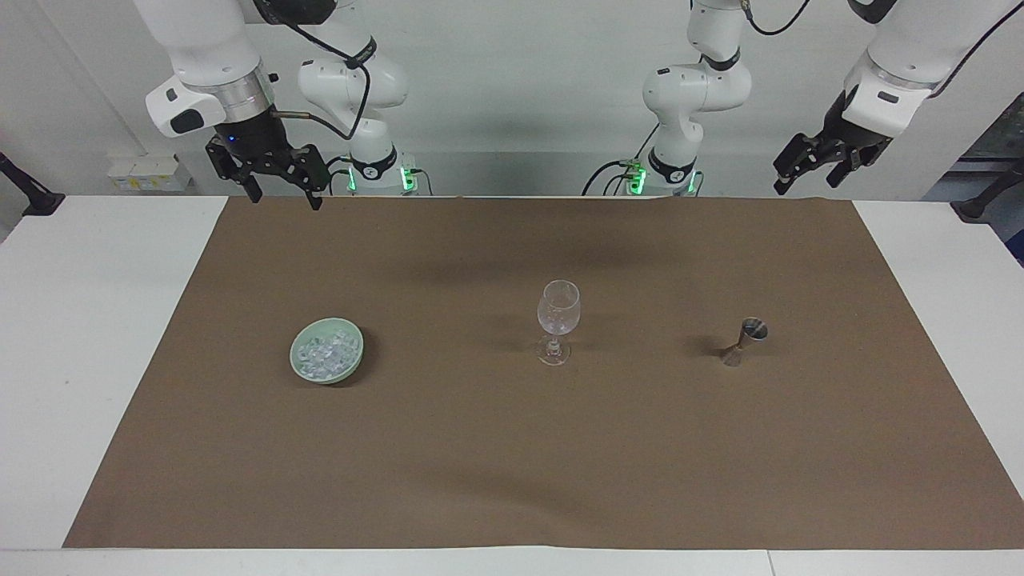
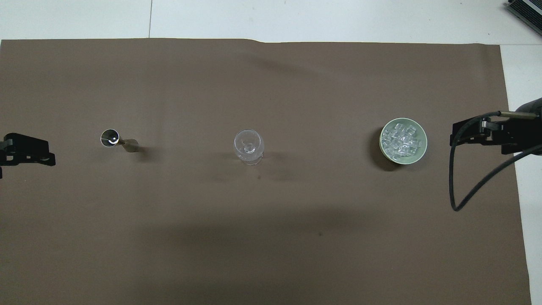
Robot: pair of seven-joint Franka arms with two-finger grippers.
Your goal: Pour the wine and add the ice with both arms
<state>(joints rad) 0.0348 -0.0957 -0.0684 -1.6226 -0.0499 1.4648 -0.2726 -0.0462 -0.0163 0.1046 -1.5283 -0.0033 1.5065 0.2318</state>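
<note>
Left hand point(image 1: 808, 170), black and many-linked, hung released and empty above the surface, roughly midway between its robot-side and opposite edges, toward the left arm's end, with nothing between its fingers. Over at the right arm's end, the right hand point(image 1: 280, 186) hovered just the same roughly midway between those edges, spread wide and carrying nothing. Neither one was touching a thing!

So where did the task stand? By my reading, right at the starting line. The small silver double-cone metal jigger point(image 1: 745, 340) stood upright on the brown paper sheet point(image 1: 512, 464) that covers the white surface point(image 1: 88, 352), toward the left arm's end, roughly midway between the robot-side edge and the opposite edge. From overhead, a bright glint showed in its cup point(image 2: 110, 137), likely the wine, though the liquid itself was too clear to make out. The clear stemmed wine glass point(image 1: 557, 320) stood upright in the middle of the sheet, and it looked empty: no cubes in the bowl, no liquid line that I could tell. The pale green round bowl point(image 1: 326, 350) sat toward the right arm's end, heaped with small clear ice cubes point(image 1: 322, 352).

All three stood in one row, well apart. Both the pour and the ice remained to be done, it seemed.
</note>
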